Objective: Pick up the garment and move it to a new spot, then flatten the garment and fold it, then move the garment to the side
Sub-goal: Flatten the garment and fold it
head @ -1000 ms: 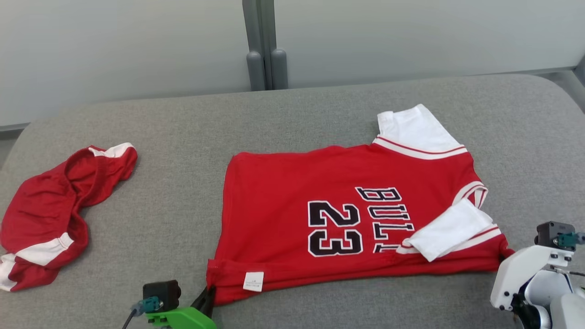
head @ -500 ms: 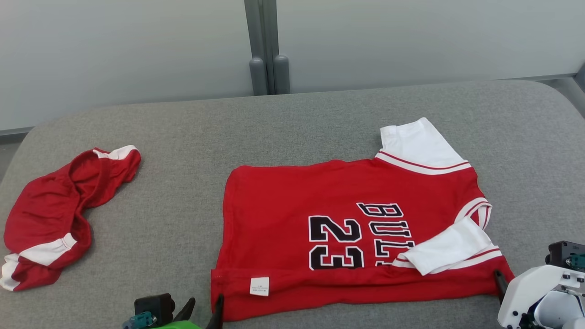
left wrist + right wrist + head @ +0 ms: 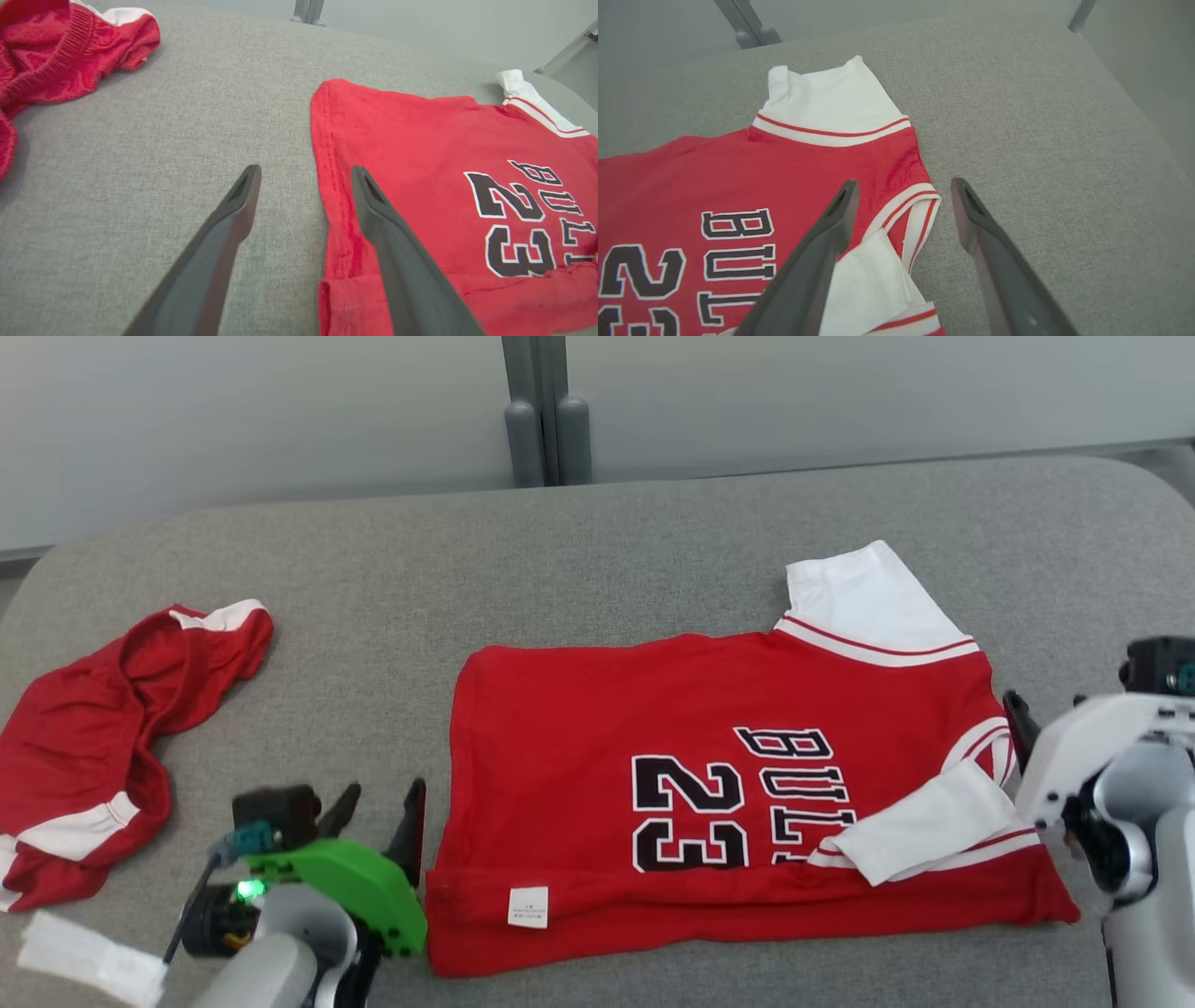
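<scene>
Pincers agape, empty: left gripper [image 3: 306, 171], right gripper [image 3: 906, 183].
Move low and we snag the Bulls jersey [image 3: 579, 728] at its six-o'clock fold.

Grey fabric pad [image 3: 597, 551], rounded corners. Lying on it: red jersey [image 3: 579, 728], spread flat right of centre, near edge folded over, "23" print facing up. Crumpled red-and-white shorts [image 3: 84, 728] well apart, far left.

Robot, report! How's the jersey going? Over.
Left gripper open, right gripper open, both empty. Jersey flat, near edge folded over. Shorts apart, far left.
</scene>
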Motion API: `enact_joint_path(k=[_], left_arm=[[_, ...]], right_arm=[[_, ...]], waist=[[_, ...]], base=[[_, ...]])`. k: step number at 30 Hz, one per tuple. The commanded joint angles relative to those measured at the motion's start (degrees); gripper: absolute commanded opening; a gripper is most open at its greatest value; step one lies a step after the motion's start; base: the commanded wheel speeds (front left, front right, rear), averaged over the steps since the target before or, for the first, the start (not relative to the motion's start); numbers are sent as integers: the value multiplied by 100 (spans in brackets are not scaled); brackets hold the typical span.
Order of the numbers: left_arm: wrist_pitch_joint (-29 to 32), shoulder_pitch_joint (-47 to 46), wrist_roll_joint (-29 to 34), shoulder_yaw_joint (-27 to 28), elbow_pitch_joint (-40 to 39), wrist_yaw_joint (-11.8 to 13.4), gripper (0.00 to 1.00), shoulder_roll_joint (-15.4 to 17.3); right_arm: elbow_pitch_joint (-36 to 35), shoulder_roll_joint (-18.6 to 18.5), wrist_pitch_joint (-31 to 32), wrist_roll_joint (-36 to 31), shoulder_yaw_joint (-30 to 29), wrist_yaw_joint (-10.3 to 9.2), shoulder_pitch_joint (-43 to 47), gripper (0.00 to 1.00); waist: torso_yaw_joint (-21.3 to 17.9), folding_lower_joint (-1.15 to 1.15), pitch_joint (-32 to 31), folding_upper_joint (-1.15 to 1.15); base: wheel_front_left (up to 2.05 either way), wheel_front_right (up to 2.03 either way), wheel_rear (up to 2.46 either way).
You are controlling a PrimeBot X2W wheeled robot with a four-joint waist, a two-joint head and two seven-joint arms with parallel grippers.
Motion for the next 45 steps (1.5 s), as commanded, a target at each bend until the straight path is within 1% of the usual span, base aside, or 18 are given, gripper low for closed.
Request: enact_joint_path(k=[1, 4, 7, 11, 15, 19, 24, 32, 33, 34, 35, 36, 40, 45], left_arm=[[120, -335, 75, -8, 104, -48, 100, -42], [471, -1006, 75, -81, 411, -105, 100, -213], [758, -1605, 69, -129, 791, -160, 100, -372], [923, -2303, 168, -195, 1376, -210, 100, -585], [1007, -2796, 148, -235, 1833, -323, 100, -788], [921, -3155, 172, -275, 2234, -417, 100, -999], [802, -3423, 170, -319, 2610, -539, 100, -1199], [505, -3752, 298, -432, 3181, -580, 100, -1406], [511, -3777, 315, -473, 3241, -619, 100, -1440], [499, -3794, 312, -494, 3280, -641, 47, -1469], [479, -3826, 314, -512, 3331, -666, 20, -1497], [461, -3846, 316, -527, 3367, -697, 0, -1518], [408, -3903, 295, -628, 3496, -797, 0, -1607], [248, -4006, 244, -747, 3513, -850, 0, -1700]], right_arm=[[112, -81, 69, 0, 112, -9, -318, 100], [519, -199, 171, 117, 287, -9, -1015, 100], [992, -234, 153, 107, 371, -9, -1676, 100], [1694, -352, -43, -57, 545, -8, -2519, 100], [2218, -351, -310, -106, 622, -7, -3108, 100], [2636, -392, -511, -102, 743, -8, -3509, 100], [2984, -454, -671, -42, 877, -8, -3804, 100], [3402, -571, -915, -24, 1067, -8, -4075, 100], [3465, -584, -902, -46, 1094, -8, -4115, 100], [3527, -598, -884, -78, 1114, -8, -4142, 100], [3586, -630, -872, -111, 1126, -8, -4183, 100], [3622, -660, -891, -134, 1109, -8, -4228, 100], [3834, -748, -952, -263, 923, -8, -4408, 100], [4104, -868, -960, -501, 599, -8, -4586, 100]], waist=[[27, 0, 274, 0], [58, 0, 549, 0], [63, 0, 800, 0], [73, 0, 1135, 0], [79, 0, 1418, 0], [83, 0, 1625, 0], [122, 0, 1783, 0], [188, 0, 1947, 0], [200, 0, 1979, 0], [211, 0, 2001, 0], [231, 0, 2031, 0], [251, 0, 2059, 0], [375, 0, 2184, 0], [579, 0, 2377, 0]], base=[[0, 0, 0], [0, 0, 0], [0, 0, 0], [0, 0, 0], [0, 0, 0], [0, 0, 0], [0, 0, 0], [0, 0, 0], [0, 0, 0], [0, 0, 0], [0, 0, 0], [0, 0, 0], [0, 0, 0], [0, 0, 0]])
